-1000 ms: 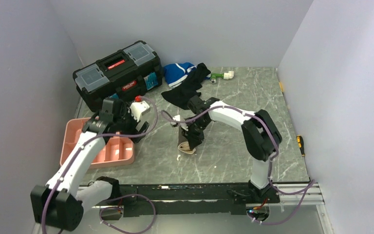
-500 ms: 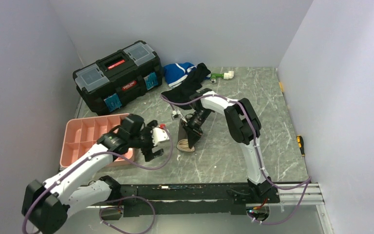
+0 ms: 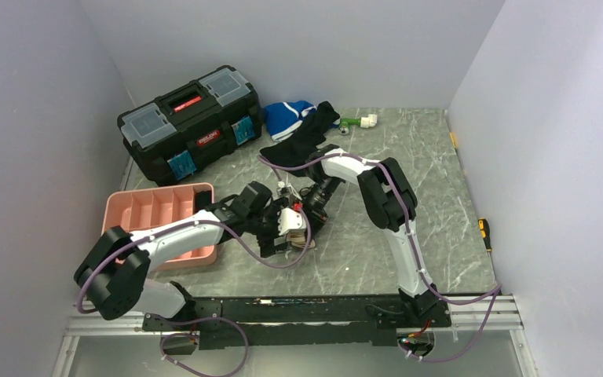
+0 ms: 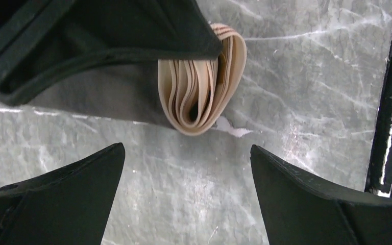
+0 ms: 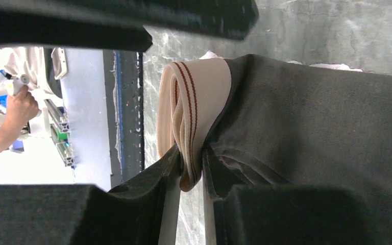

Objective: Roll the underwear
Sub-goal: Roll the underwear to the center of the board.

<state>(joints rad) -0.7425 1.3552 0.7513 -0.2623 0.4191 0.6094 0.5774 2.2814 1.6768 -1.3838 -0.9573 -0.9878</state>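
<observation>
We judge the underwear soft, light, apt to unroll; right hand pinches its waistband coil, left hand spread wide, empty, just beside.

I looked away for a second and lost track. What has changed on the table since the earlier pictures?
The left gripper swung right from above the pink tray to the middle of the table and now sits open, facing the rolled underwear. The right gripper kept its hold on the underwear, shifting only slightly. The tray, the toolbox and the clothes at the back stayed put.
</observation>
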